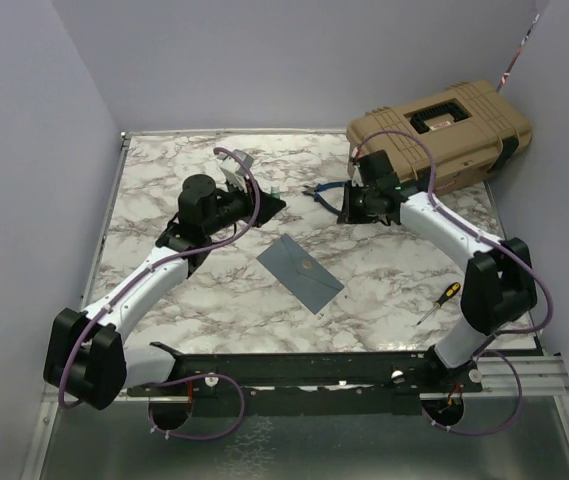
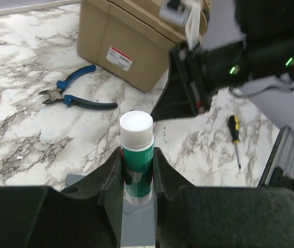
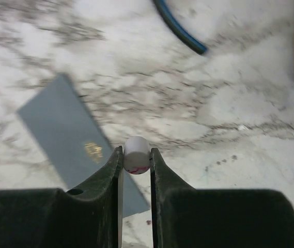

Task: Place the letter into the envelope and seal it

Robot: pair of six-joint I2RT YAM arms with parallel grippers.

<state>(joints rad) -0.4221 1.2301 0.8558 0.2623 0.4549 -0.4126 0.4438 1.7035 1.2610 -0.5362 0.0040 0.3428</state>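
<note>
Hovering near the envelope, left gripper clamps glue stick, right gripper white object.

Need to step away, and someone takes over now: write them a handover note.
Left gripper: shut on a glue stick, high above the table.
Right gripper: shut on a small white piece, perhaps the glue's cap.
Envelope: flat on the table between the arms, held by neither gripper.
Letter: in no view; probably inside already, unconfirmed.
Left to do: glue and press the flap; whether it is sealed yet cannot be told.
</note>
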